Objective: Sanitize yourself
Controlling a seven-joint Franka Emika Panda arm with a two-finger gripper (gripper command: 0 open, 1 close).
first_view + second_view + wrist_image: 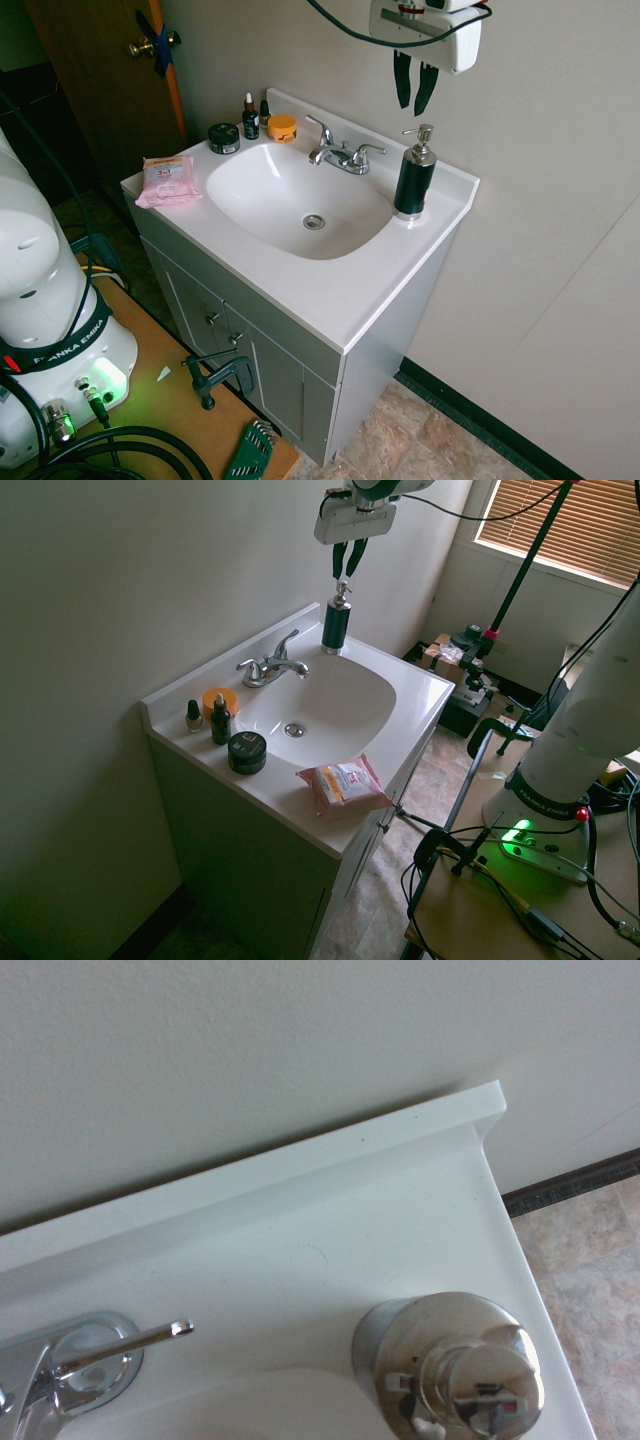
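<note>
Gripper above pump bottle, fingers pointing down, tips slightly apart near silver pump top. Bottle upright on sink counter, beside basin, past faucet. Orange container, dropper bottle, small dark bottle and dark round jar grouped at counter's other end. Pink wipes pack (rather crinkled) at front edge. Robot arm rising from wooden table, green light glowing at base. Blinds across window.

A pink wipes packet and dark jar lie beside the basin.
</note>
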